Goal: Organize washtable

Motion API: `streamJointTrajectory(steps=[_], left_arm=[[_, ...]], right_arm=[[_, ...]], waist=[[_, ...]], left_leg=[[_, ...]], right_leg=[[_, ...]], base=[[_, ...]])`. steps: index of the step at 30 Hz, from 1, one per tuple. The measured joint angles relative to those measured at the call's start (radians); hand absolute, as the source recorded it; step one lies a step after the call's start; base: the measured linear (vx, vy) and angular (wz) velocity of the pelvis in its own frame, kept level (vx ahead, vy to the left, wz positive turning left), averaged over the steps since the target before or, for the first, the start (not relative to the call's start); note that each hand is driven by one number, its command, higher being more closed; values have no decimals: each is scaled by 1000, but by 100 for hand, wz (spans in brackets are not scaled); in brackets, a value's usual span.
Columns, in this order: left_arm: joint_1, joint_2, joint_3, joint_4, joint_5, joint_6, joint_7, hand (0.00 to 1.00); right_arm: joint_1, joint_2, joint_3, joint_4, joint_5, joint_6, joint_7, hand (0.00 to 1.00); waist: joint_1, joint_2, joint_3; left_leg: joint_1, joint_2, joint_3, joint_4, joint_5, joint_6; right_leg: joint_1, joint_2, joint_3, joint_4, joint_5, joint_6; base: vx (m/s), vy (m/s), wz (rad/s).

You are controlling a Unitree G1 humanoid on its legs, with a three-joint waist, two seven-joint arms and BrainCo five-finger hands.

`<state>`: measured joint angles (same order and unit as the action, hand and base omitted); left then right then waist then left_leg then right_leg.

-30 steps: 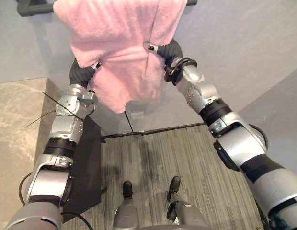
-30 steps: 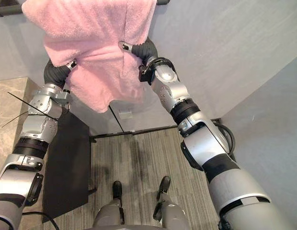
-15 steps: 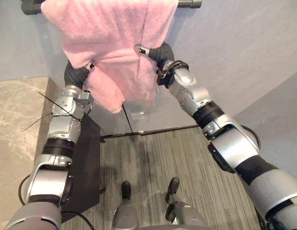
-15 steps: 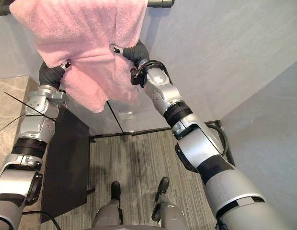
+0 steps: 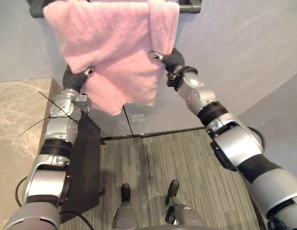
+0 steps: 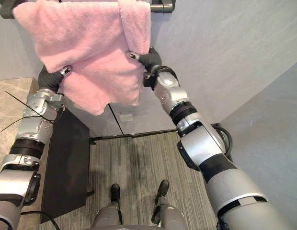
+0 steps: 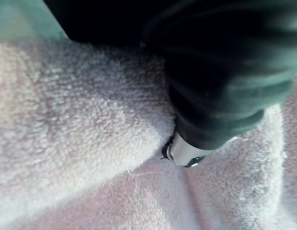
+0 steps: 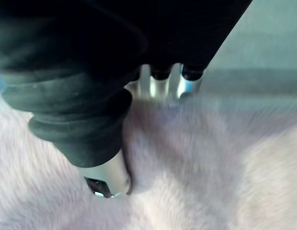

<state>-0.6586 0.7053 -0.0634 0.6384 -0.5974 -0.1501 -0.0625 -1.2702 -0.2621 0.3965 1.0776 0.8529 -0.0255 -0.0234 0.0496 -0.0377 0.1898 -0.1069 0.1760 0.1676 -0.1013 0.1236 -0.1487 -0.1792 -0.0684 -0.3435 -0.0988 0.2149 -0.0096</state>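
Towel: draped unevenly over far rail.
Right hand: pinching its right edge.
Left hand: pinching its left edge.
Risk: your downward tug drags it off.

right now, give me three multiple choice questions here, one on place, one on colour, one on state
1. Where is the towel?
A draped over the dark bar
B folded in a basket
C spread on a shelf

2. What colour is the towel?
A white
B blue
C pink

3. What is the right hand doing?
A hanging open, clear of the cloth
B pinching the towel
C curled on nothing

Answers: A, it hangs from the bar; C, its pile is pink; B, the right wrist view shows cloth between thumb and fingers.
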Motion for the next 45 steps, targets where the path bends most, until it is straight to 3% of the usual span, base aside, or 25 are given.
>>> streamJointTrajectory(steps=[9,14,16,20,24,29,32,34,37,39,43,45], left_arm=[[14,27,-7,3,-30,12,-27,0],[63,116,-41,-1,-61,18,-88,0],[116,170,-55,-1,-62,28,-151,0],[167,190,-53,0,-61,34,-199,0],[173,204,-40,42,-31,35,-190,0],[175,207,122,65,45,38,-102,0],[217,171,372,-56,95,35,28,0],[285,75,552,-260,115,-10,168,0],[294,-19,652,-432,149,-63,304,0],[294,-58,661,-554,175,-104,360,0],[295,-72,613,-671,176,-148,343,0],[299,-72,563,-677,136,-153,285,0]], right_arm=[[8,-60,-6,-38,49,0,5,0],[12,-115,-17,-84,49,0,14,0],[14,-160,-18,-84,48,0,29,0],[44,-220,-22,-102,45,-1,34,0],[101,-263,-40,-163,35,-2,49,0],[233,-297,-227,-297,-8,-13,19,0],[341,-294,-396,-502,-90,-52,-52,0],[414,-293,-462,-621,-146,-93,-115,0],[425,-291,-479,-726,-175,-140,-151,0],[425,-272,-461,-830,-175,-166,-147,0],[439,-225,-313,-975,-170,-199,-69,0],[446,-197,-219,-992,-143,-198,-20,0]], waist=[[-5,1,0],[-7,8,-4],[-7,15,-7],[-4,36,-20],[-3,61,-37],[-7,71,-57],[-7,71,-80],[-6,73,-126],[-6,78,-143],[-6,81,-146],[-8,94,-169],[-7,106,-183]], left_leg=[[1,1,1,0,0,0],[5,0,6,5,0,0],[12,-2,9,6,0,0],[22,-1,9,1,-1,-1],[17,0,9,0,-5,-5],[42,6,-3,0,-8,-3],[40,7,-5,0,-11,-2],[41,8,-4,0,-12,-2],[55,6,-2,0,-12,-2],[67,6,0,0,-13,-2],[71,6,6,-1,-22,2],[72,6,8,-1,-23,3]], right_leg=[[0,1,1,0,0,0],[1,0,5,0,0,0],[7,-1,8,0,0,0],[18,-1,8,-1,0,0],[20,0,7,-1,-1,1],[54,3,-8,-1,-20,13],[53,5,-10,-1,-25,14],[54,5,-9,-1,-30,17],[69,2,-12,-1,-27,13],[78,2,-11,-1,-28,14],[80,2,-9,-4,-34,19],[82,2,-9,-5,-34,19]], base=[[0,0,0],[1,4,-3],[11,41,-4],[1,30,1],[-36,38,0],[-6,17,6],[0,0,0],[59,35,1],[40,34,1],[4,42,-2],[-25,34,-3],[-25,33,1]])
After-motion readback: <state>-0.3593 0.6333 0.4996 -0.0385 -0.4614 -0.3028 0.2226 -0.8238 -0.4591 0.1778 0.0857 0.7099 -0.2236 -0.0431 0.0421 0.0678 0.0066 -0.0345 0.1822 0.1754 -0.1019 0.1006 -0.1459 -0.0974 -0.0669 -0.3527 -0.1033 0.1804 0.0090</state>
